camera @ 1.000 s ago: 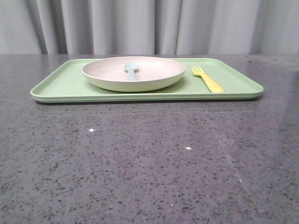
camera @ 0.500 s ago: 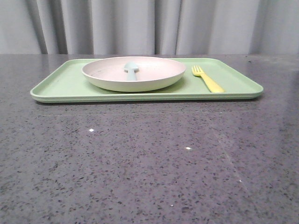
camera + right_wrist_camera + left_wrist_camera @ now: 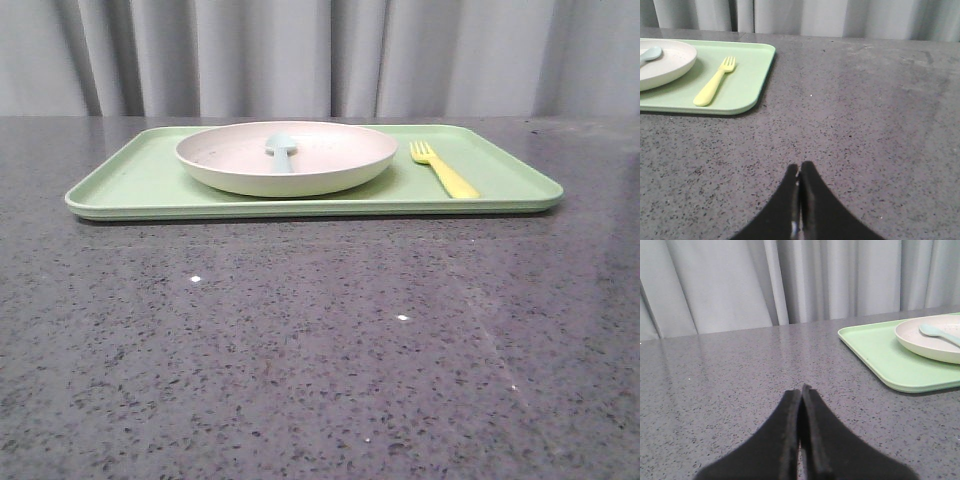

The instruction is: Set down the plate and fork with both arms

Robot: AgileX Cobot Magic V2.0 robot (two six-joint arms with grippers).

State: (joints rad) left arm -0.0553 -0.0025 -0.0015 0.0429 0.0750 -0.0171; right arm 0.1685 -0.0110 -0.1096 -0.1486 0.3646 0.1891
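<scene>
The cream-pink plate (image 3: pixel 320 160) sits on the light green tray (image 3: pixel 140 185), left of centre, with a pale blue spoon (image 3: pixel 281 148) lying in it. The yellow fork (image 3: pixel 445 170) lies on the tray to the plate's right. The plate (image 3: pixel 920 337) and tray also show in the left wrist view; the fork (image 3: pixel 715 82) and plate (image 3: pixel 665 62) show in the right wrist view. My left gripper (image 3: pixel 801 388) is shut and empty, over bare table well to the left of the tray. My right gripper (image 3: pixel 800 166) is shut and empty, over bare table to the right of the tray. Neither arm shows in the front view.
The dark speckled stone table (image 3: pixel 320 350) spreads in front of the tray and to both sides. A grey curtain (image 3: pixel 320 50) hangs behind the table's far edge.
</scene>
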